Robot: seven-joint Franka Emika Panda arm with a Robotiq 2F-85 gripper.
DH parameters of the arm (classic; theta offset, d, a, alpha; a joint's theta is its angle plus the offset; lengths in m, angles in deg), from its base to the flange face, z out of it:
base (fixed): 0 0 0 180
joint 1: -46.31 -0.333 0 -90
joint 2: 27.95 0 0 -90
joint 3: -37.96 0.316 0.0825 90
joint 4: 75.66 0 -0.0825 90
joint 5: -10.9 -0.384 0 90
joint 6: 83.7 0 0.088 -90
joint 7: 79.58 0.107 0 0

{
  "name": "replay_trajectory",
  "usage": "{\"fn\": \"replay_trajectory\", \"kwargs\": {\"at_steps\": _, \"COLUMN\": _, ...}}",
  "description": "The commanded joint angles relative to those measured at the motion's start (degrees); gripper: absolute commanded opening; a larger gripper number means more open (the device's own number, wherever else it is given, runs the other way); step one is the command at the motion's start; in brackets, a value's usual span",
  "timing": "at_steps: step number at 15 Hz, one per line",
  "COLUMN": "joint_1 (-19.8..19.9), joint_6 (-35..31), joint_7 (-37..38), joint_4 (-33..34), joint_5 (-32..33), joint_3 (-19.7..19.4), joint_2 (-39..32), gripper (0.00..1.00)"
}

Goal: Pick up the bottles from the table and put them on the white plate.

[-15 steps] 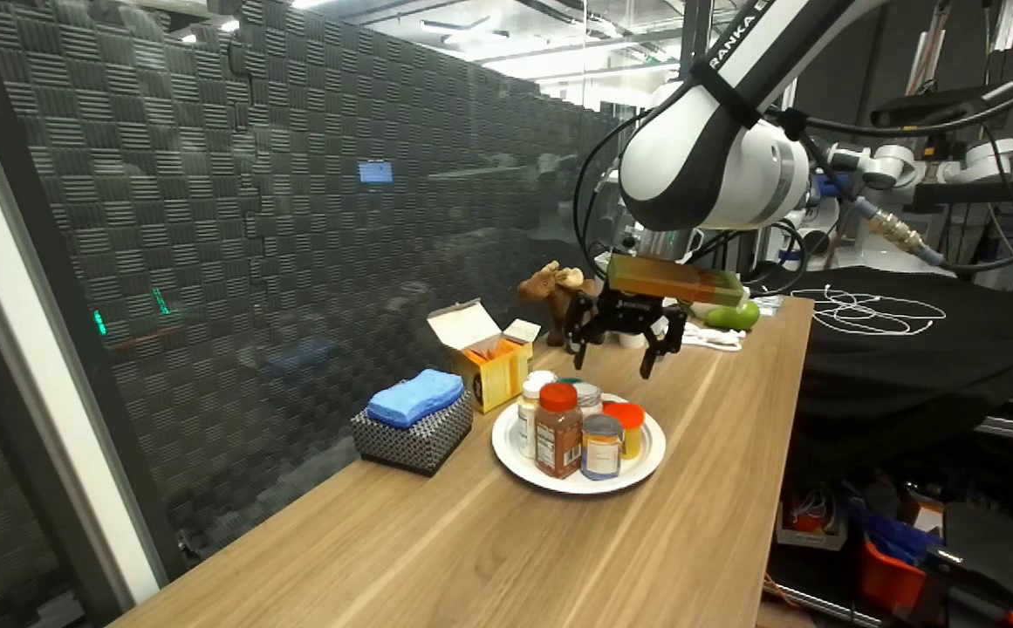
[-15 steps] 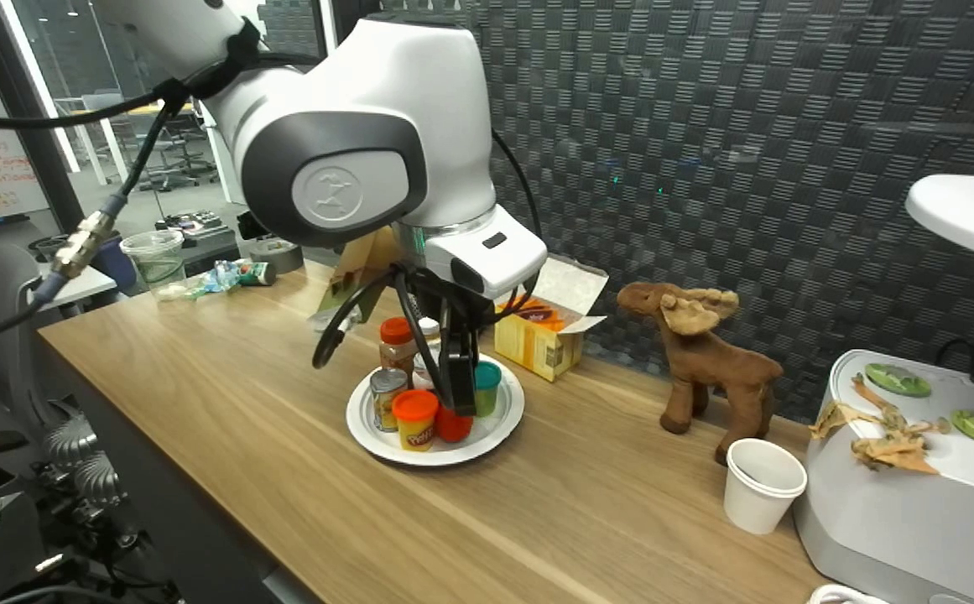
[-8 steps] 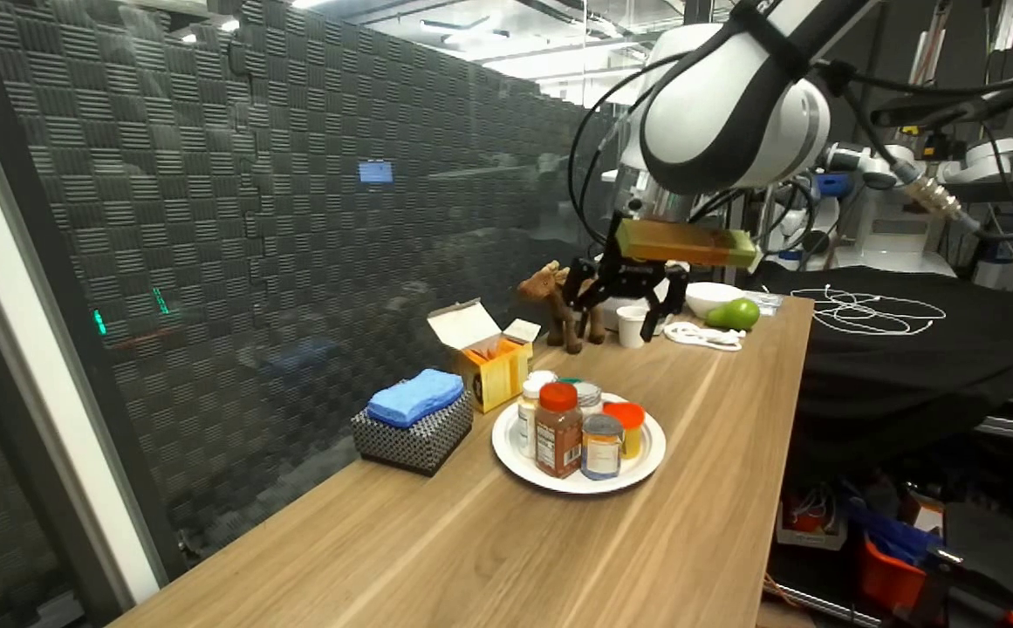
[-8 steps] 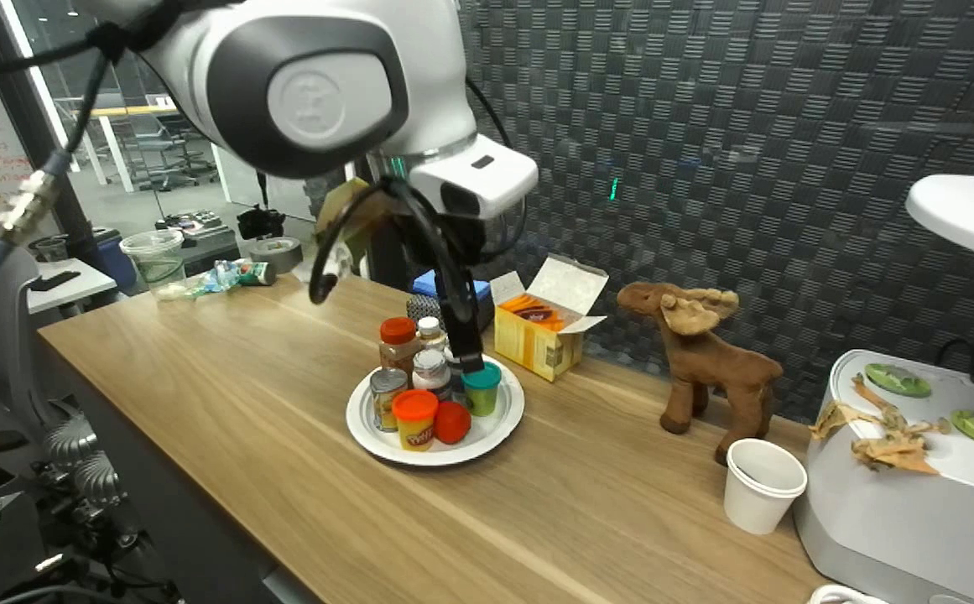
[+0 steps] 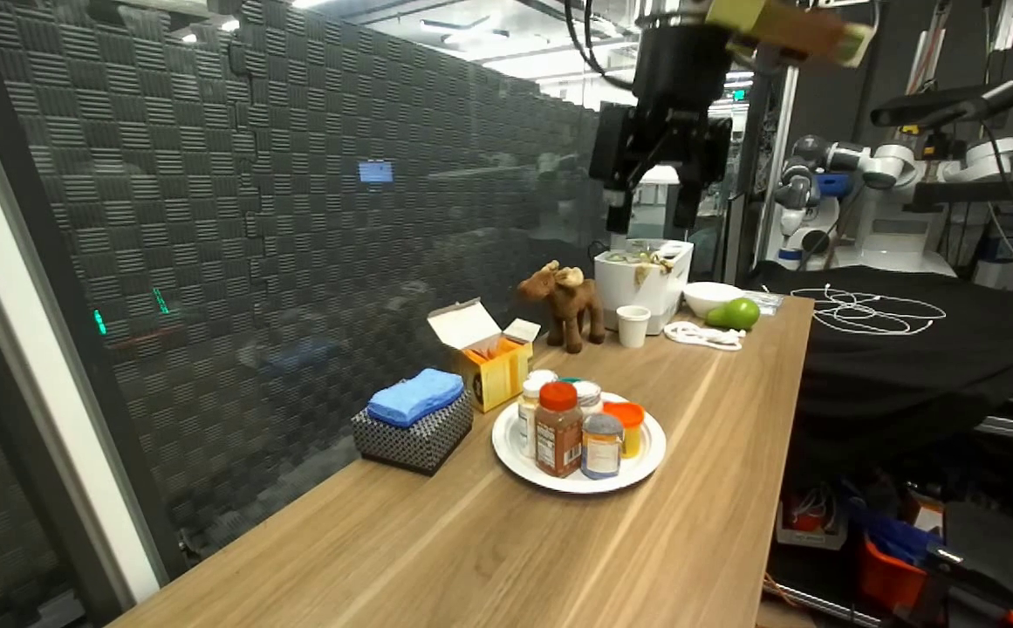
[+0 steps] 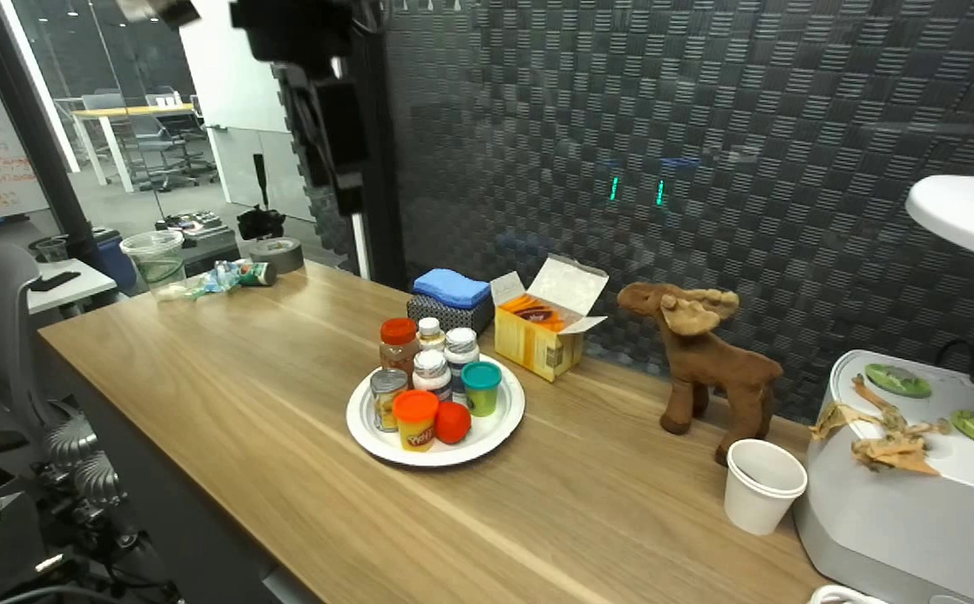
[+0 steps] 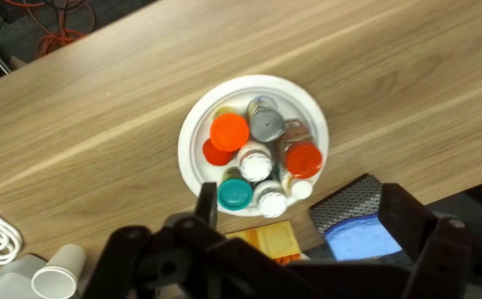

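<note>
Spread wide, the gripper [image 5: 652,216] hangs well above the tabletop [image 5: 471,558]. Lower down — upright on the white plate [image 6: 502,428], between the tabletop's long edges — stand the bottles [image 6: 432,377]. The brown red-capped bottle [image 5: 557,436] shows a barcode [image 5: 571,455], words too small to read; the yellow tub [image 6: 415,426] bears lettering like "Play-Doh". A yellow carton [image 6: 533,344] sits just beside the plate's rim.

We have raised our tool [image 5: 652,223] much higher above the bench [image 5: 471,558], uncovering a white-capped bottle [image 6: 462,352] in an exterior view.
</note>
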Motion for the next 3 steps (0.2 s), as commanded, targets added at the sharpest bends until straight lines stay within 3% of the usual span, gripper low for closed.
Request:
{"fn": "replay_trajectory", "kwargs": {"at_steps": 1, "joint_1": 0.7, "joint_6": 1.6, "joint_7": -0.4, "joint_4": 0.2, "joint_5": -0.6, "joint_3": 1.5, "joint_2": 1.7, "gripper": 1.00}}
{"fn": "replay_trajectory", "kwargs": {"at_steps": 3, "joint_1": 0.9, "joint_6": 1.4, "joint_7": -0.3, "joint_4": -0.5, "joint_5": -0.5, "joint_3": 1.6, "joint_2": 2.1, "gripper": 1.00}}
